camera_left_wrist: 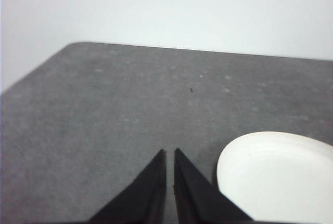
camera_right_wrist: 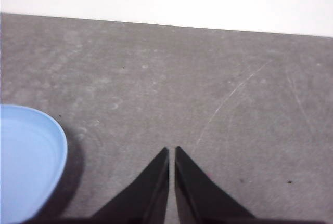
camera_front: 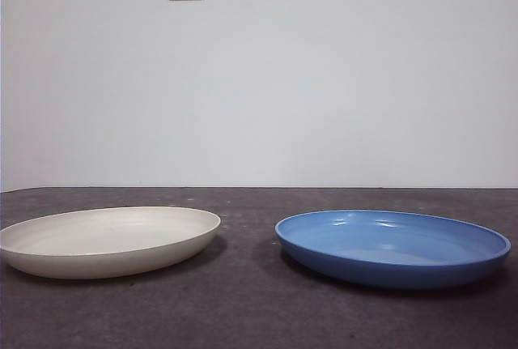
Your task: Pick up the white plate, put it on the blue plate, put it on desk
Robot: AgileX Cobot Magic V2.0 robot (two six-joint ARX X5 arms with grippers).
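White plate (camera_front: 109, 240) & blue plate (camera_front: 392, 245) sit apart on desk (camera_front: 259, 317); left pincer (camera_left_wrist: 169, 154) & right pincer (camera_right_wrist: 171, 150) both pressed together, holding nothing.

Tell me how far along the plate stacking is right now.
Nothing looks done yet. The white plate sits on the desk beside the blue plate, apart from it and both empty. Nothing is in hand: the left gripper is shut above bare desk near the white plate, and the right gripper is shut near the blue one. Picking up, stacking and setting down all remain.

Closed left gripper (camera_left_wrist: 169, 154) beside white plate (camera_left_wrist: 278, 180)
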